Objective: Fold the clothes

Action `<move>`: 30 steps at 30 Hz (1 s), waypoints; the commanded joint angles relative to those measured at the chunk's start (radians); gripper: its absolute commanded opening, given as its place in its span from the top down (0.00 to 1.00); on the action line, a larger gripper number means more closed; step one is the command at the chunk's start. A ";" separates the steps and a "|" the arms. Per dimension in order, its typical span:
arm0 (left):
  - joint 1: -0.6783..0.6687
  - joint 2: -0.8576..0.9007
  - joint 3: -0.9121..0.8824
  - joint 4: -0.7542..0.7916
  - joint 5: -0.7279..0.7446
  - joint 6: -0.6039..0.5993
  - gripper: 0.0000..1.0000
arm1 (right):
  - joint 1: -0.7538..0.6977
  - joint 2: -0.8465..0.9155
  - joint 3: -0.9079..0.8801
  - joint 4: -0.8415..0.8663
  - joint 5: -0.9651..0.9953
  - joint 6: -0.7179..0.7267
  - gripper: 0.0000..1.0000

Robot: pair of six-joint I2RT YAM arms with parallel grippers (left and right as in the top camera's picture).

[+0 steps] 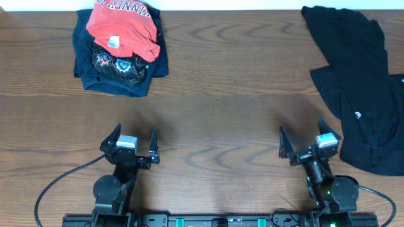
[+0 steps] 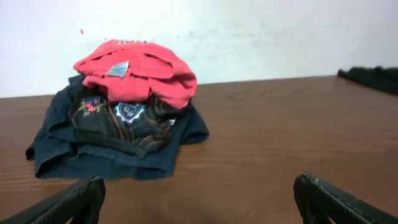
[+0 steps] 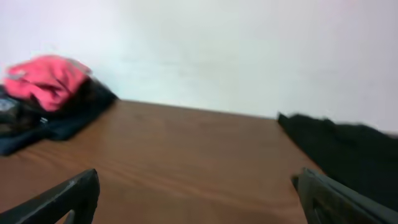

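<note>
The black garment (image 1: 363,88) with a small white logo lies crumpled at the right side of the table, running off the right edge. It also shows in the right wrist view (image 3: 348,155) and as a dark strip at the far right of the left wrist view (image 2: 373,76). My left gripper (image 1: 134,140) is open and empty near the table's front left; its fingertips show in the left wrist view (image 2: 199,193). My right gripper (image 1: 302,137) is open and empty, just left of the garment's lower part; it also shows in the right wrist view (image 3: 199,190).
A red shirt with white lettering (image 1: 123,28) lies on a navy shirt with a graphic print (image 1: 120,66) at the back left; both show in the left wrist view (image 2: 134,71) (image 2: 118,134). Bare wooden table (image 1: 221,94) lies between the piles.
</note>
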 commanded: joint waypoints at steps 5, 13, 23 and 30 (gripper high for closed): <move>0.003 0.016 0.060 0.011 0.111 -0.055 0.02 | -0.010 -0.002 0.063 -0.044 -0.058 -0.004 0.01; 0.003 0.218 0.275 -0.155 0.111 -0.055 0.02 | -0.012 0.117 0.253 -0.166 -0.040 -0.004 0.01; 0.003 0.627 0.658 -0.389 0.111 -0.050 0.02 | -0.012 0.524 0.650 -0.396 -0.040 -0.004 0.01; 0.003 0.918 0.838 -0.529 0.111 -0.031 0.02 | -0.057 0.927 1.002 -0.641 -0.040 0.019 0.01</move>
